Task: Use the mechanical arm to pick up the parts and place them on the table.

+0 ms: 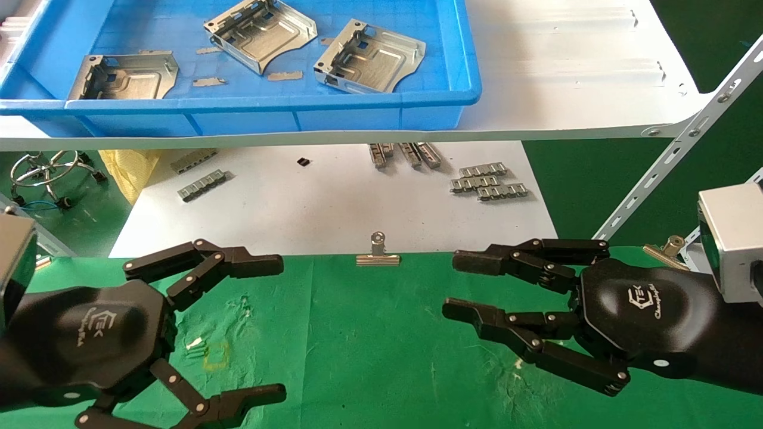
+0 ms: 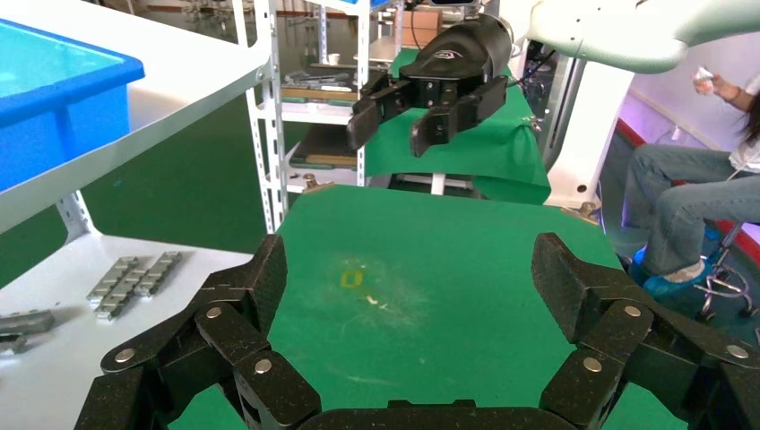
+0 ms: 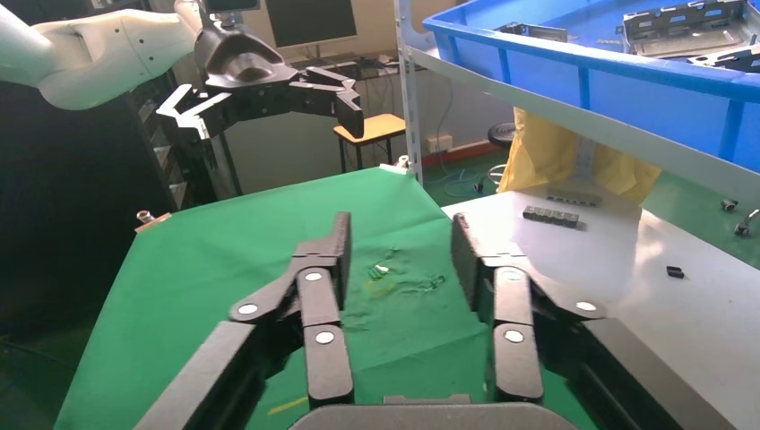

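Three silver parts lie in the blue tray (image 1: 381, 116) on the upper shelf: one at the left (image 1: 125, 74), one in the middle (image 1: 262, 33), one at the right (image 1: 369, 56). One of them (image 3: 686, 22) also shows in the right wrist view. Both grippers hover high over the green table (image 1: 369, 357), well below and in front of the tray. My left gripper (image 1: 277, 328) (image 2: 408, 278) is open wide and empty. My right gripper (image 1: 451, 286) (image 3: 401, 251) is half closed and closing, with nothing between its fingers. The two face each other across the cloth.
Behind the table lies a white board (image 1: 334, 208) with grey ridged strips (image 1: 489, 182) (image 1: 199, 185). A binder clip (image 1: 378, 253) holds the cloth's far edge. A slanted shelf brace (image 1: 673, 155) stands at the right. A yellow square (image 1: 216, 354) marks the cloth. A person (image 2: 690, 197) sits nearby.
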You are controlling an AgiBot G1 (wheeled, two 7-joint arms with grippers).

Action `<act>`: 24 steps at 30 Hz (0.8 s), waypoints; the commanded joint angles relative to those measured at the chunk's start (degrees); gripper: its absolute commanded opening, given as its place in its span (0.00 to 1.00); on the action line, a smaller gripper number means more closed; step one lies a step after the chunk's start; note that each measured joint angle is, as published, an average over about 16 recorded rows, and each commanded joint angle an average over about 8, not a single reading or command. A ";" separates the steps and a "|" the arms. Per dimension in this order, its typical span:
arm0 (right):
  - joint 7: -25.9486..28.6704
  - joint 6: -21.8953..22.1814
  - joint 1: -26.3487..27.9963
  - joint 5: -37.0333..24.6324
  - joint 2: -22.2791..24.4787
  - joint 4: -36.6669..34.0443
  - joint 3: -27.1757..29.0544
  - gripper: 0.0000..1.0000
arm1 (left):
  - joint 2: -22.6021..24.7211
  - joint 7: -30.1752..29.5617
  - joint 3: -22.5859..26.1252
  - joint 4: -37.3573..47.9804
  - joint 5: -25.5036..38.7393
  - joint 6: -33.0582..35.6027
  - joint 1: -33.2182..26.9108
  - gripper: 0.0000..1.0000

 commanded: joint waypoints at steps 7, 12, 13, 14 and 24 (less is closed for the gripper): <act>0.00 0.00 0.00 0.00 0.00 0.00 0.00 0.00 | 1.65 -1.46 0.37 0.86 1.23 -1.03 -5.68 1.00; 0.00 0.00 0.00 0.00 0.00 0.00 0.00 0.00 | 4.86 -3.24 2.48 5.46 6.88 -2.77 -16.07 1.00; 0.00 0.00 0.00 0.00 0.00 0.00 0.00 0.00 | 5.82 -3.26 3.17 7.31 8.51 -2.98 -18.52 1.00; 0.00 0.00 0.00 0.00 0.00 0.00 0.00 0.00 | 6.91 -3.16 3.89 9.50 10.13 -3.16 -20.94 1.00; 0.00 0.00 0.00 0.00 0.00 0.00 0.00 0.00 | 21.11 4.10 10.95 41.98 28.92 -16.25 -43.76 1.00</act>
